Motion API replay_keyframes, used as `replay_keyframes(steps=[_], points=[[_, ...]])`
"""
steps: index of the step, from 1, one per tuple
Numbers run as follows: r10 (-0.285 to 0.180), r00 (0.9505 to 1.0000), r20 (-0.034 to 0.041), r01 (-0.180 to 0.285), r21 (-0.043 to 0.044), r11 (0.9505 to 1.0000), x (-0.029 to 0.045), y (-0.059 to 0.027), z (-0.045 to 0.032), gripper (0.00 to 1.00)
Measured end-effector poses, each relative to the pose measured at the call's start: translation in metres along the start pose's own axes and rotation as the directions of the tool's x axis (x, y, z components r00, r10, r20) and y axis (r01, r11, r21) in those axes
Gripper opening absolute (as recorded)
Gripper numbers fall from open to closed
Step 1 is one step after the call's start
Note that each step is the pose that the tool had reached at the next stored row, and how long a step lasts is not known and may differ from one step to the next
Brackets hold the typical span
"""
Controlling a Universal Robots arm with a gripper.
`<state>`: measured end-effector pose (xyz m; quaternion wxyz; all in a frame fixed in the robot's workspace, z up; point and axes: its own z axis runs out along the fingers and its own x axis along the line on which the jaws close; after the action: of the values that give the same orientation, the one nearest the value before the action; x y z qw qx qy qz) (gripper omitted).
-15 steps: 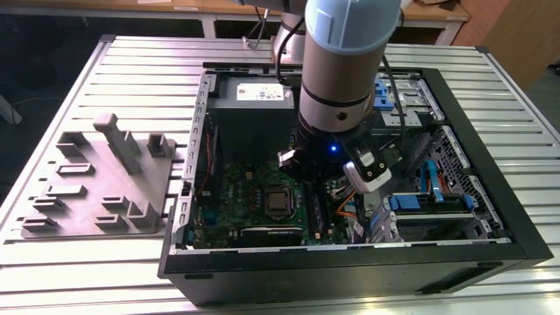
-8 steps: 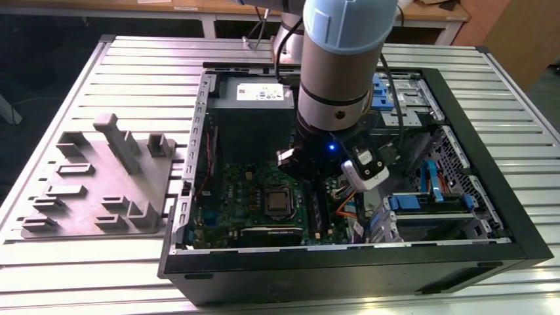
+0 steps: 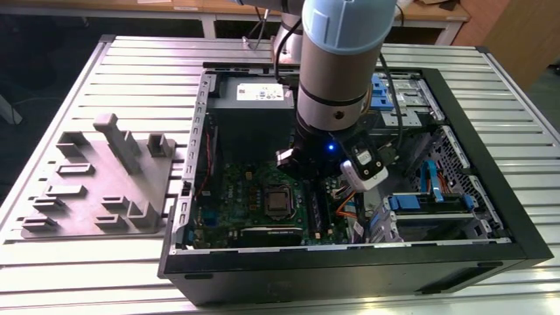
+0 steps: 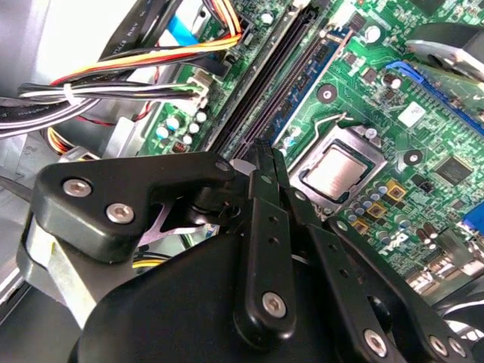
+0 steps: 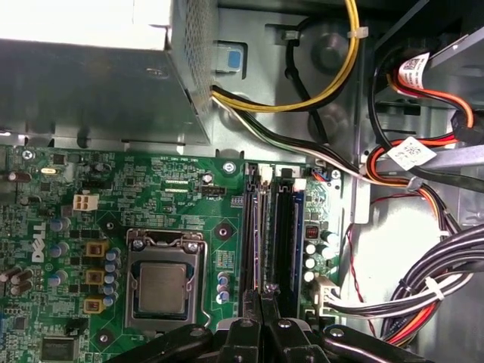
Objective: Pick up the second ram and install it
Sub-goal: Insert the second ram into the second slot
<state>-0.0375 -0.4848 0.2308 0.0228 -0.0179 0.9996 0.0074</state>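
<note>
Gripper fingers [image 4: 262, 198]: matt black metal. Motherboard [image 5: 189, 198], under fingertips: glossy green board. Processor lid [image 5: 161, 290], beside fingers: brushed metal.

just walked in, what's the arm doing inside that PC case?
The robot arm's black gripper is down inside the open black computer case, its tips closed together right over the long black memory slots beside the silver processor on the green motherboard. Whether the narrow dark-green memory stick is pinched between them or already in a slot is not clear.
</note>
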Motion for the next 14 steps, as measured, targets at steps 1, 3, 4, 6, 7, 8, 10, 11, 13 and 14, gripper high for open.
replay_keyframes(steps=[1, 3, 4, 6, 7, 8, 10, 11, 13, 14], points=[[0.0, 1.0, 0.0004, 0.0, -0.0005, 1.0, 0.0002, 0.0, 0.0001, 0.08], [0.0, 1.0, 0.0007, 0.0, -0.0014, 1.0, 0.0003, 0.0, 0.0003, 0.08], [0.0, 1.0, 0.0007, 0.0, -0.0019, 1.0, 0.0003, 0.0, 0.0004, 0.08], [0.0, 1.0, 0.0008, 0.0, -0.0035, 1.0, 0.0005, -0.0001, 0.0012, 0.08], [0.0, 1.0, 0.0008, 0.0, -0.004, 1.0, 0.0006, -0.0001, 0.0015, 0.08], [0.0, 1.0, 0.0007, 0.0, -0.0045, 1.0, 0.0006, -0.0001, 0.0016, 0.08], [0.0, 1.0, 0.0008, 0.0, -0.0068, 1.0, 0.0007, 0.0, 0.002, 0.08], [0.0, 1.0, 0.001, 0.0, -0.0084, 1.0, 0.0009, 0.0, 0.0024, 0.08], [0.0, 1.0, 0.0011, 0.0, -0.0129, 0.9999, 0.0017, 0.0, 0.0024, 0.08], [0.0, 1.0, 0.0013, 0.0, -0.0145, 0.9999, 0.0017, 0.0, 0.0024, 0.08]])
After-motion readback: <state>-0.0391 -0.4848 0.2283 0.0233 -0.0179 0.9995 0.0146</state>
